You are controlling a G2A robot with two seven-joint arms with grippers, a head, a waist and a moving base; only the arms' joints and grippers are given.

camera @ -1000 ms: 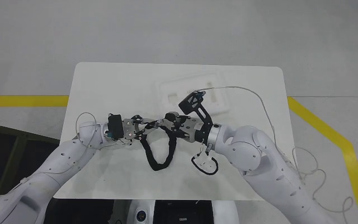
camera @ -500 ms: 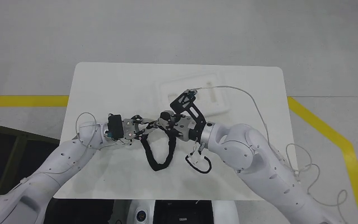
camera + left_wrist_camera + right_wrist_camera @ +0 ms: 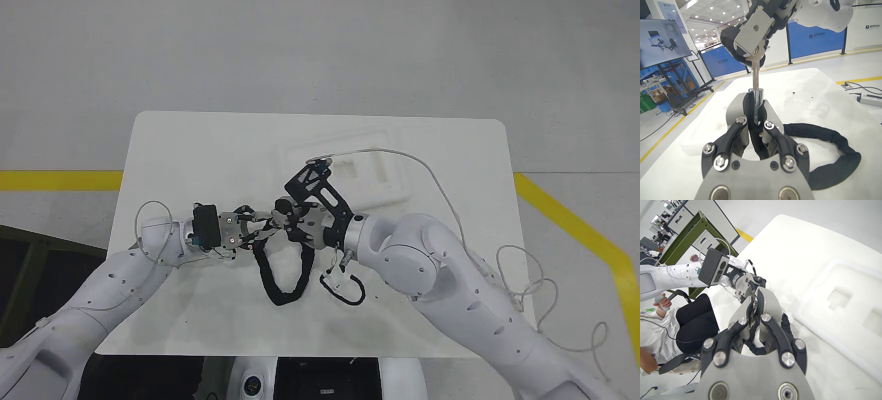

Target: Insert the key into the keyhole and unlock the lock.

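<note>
The key (image 3: 757, 75) stands with its tip at the keyhole of the lock (image 3: 755, 98), above the counter (image 3: 200, 150) just beside the foam tray (image 3: 395, 185). My right end effector (image 3: 756, 306) is clamped on the key's head. My left end effector (image 3: 755, 108) is clamped on the lock body, whose black cable (image 3: 829, 140) hangs above the counter.

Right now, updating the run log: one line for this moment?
left tool: shut on black fabric-sleeved cable lock | right tool: shut on silver metal key | key: tip at keyhole, blade mostly out
</note>
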